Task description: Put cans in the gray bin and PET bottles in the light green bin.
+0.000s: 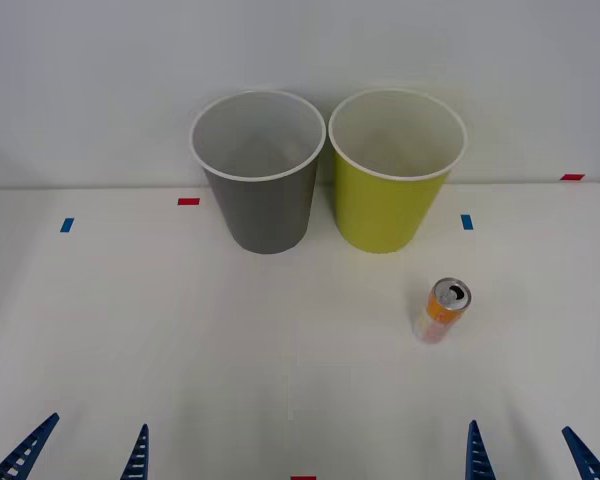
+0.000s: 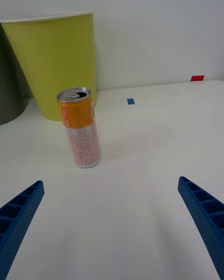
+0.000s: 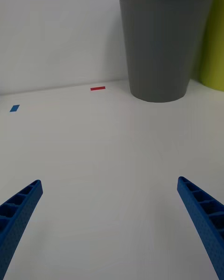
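Both arms low at our near edge, nothing grasped. Left gripper (image 1: 82,455) spread wide, bare white table (image 1: 180,350) ahead of it, so it looks idle. Right gripper (image 1: 528,455) spread wide too, and it faces the can (image 1: 442,311), which stands upright, tab up, orange over white, just in front of the light green bin (image 1: 390,190) and apart from it. We judge the right arm takes the pick since it's lined up. Gray bin (image 1: 263,180) sits left of green, nearly touching, both along the back wall. The can goes in gray, so we must carry it across past green.
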### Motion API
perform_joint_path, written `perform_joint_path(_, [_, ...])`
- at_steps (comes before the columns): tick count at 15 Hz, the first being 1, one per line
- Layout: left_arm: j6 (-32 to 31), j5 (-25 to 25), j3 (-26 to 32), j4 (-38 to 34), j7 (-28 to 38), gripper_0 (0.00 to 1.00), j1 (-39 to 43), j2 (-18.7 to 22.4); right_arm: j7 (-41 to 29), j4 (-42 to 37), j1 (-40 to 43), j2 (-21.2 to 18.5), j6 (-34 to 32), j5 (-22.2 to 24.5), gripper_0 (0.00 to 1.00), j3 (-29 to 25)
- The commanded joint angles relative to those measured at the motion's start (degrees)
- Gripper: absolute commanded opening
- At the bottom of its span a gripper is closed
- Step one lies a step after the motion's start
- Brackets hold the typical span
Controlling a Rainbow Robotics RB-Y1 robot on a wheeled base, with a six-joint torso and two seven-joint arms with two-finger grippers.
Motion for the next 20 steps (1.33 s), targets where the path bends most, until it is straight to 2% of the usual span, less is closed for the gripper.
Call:
perform_joint_path(1, [0.0, 0.0, 0.0, 0.0, 0.0, 1.0, 0.0, 0.0, 0.0, 0.0, 0.0, 0.0, 0.0, 0.0, 1.0, 0.0])
perform_joint_path(20, [0.0, 0.0, 0.0, 0.0, 0.0, 1.0, 0.0, 0.0, 0.0, 0.0, 0.0, 0.0, 0.0, 0.0, 1.0, 0.0])
